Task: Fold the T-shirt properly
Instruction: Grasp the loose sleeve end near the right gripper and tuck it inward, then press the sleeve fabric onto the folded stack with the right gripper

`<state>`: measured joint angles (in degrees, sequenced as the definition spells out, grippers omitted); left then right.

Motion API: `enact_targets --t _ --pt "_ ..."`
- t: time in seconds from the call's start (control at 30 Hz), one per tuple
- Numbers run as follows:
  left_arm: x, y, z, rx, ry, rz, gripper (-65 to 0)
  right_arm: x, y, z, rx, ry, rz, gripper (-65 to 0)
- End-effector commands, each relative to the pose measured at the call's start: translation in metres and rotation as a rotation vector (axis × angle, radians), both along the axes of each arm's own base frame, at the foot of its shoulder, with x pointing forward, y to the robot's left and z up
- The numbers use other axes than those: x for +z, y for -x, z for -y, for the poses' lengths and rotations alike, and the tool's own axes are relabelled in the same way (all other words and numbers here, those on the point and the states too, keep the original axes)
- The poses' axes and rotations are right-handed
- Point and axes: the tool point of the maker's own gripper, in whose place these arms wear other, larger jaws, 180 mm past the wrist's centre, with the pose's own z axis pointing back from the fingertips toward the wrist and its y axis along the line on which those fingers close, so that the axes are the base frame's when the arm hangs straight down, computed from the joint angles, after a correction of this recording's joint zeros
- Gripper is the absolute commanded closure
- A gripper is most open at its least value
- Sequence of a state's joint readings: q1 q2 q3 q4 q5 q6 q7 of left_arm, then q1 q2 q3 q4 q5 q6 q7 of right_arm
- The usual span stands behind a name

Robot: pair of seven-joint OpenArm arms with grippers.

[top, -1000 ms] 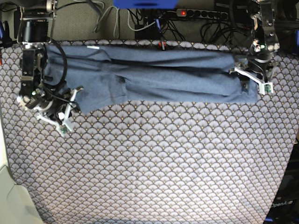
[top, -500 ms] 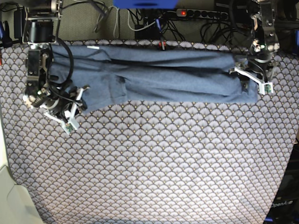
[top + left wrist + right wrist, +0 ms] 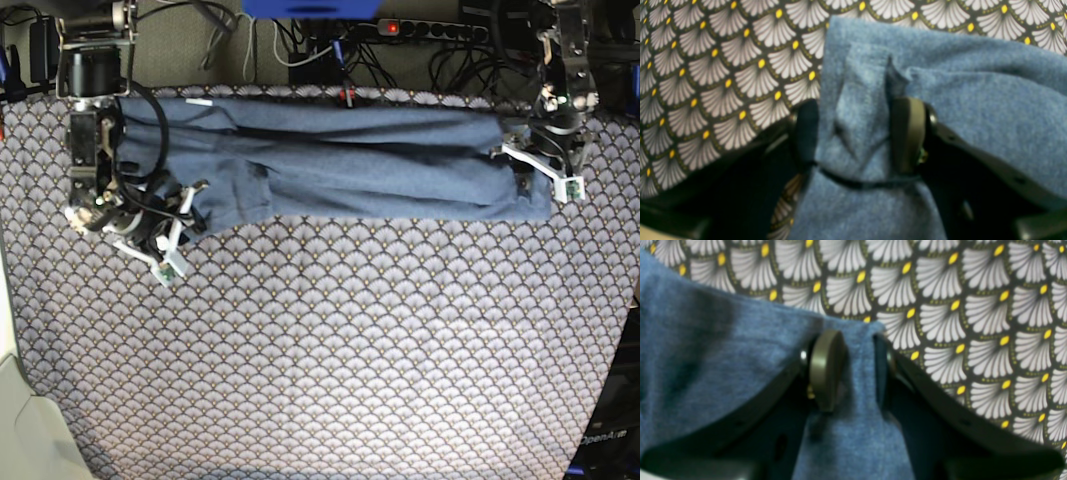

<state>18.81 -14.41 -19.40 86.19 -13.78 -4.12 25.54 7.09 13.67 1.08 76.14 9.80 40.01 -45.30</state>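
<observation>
The slate-blue T-shirt (image 3: 380,160) lies as a long folded band across the far part of the table, plain side up. My left gripper (image 3: 545,176) is at its right end. In the left wrist view my left gripper (image 3: 857,133) is part open around a bunched fold of the T-shirt (image 3: 990,100). My right gripper (image 3: 183,226) is at the band's lower left corner. The right wrist view shows my right gripper (image 3: 853,368) part open over the T-shirt (image 3: 706,356) at the cloth's edge.
The scallop-patterned tablecloth (image 3: 340,350) covers the whole table. A power strip (image 3: 430,30) and loose cables run along the far edge behind the shirt. A pale beige object (image 3: 25,430) sits at the near left corner.
My right arm has moved to the right. My left arm and the shirt's right end have stayed put.
</observation>
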Motion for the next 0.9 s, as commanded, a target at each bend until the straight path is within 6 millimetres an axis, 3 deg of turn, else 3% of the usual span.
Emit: enact_targets --t 0.0,0.07,0.2,0.43,0.73,0.87 --pt "0.0 0.002 0.0 -0.009 -0.002 -0.018 -34.4 0.002 -0.002 0.005 0.001 0.019 0.001 -19.6" --pt "0.0 0.002 0.0 -0.009 -0.002 -0.018 -34.4 0.002 -0.003 0.002 0.001 0.003 0.018 -15.1" --pt "0.0 0.002 0.0 -0.009 -0.002 -0.018 -34.4 0.003 -0.003 0.003 -0.001 0.001 0.025 0.0" --pt "-0.001 0.002 0.001 -0.008 0.001 -0.018 -34.3 0.015 -0.007 0.01 0.007 0.028 0.061 0.0" --pt "-0.001 0.002 0.001 -0.008 0.001 -0.018 -34.5 0.051 0.025 -0.01 0.083 0.052 0.178 0.0" --pt "-0.001 0.002 0.001 -0.009 -0.001 -0.018 -34.5 0.066 0.042 -0.002 0.06 0.068 0.216 0.0"
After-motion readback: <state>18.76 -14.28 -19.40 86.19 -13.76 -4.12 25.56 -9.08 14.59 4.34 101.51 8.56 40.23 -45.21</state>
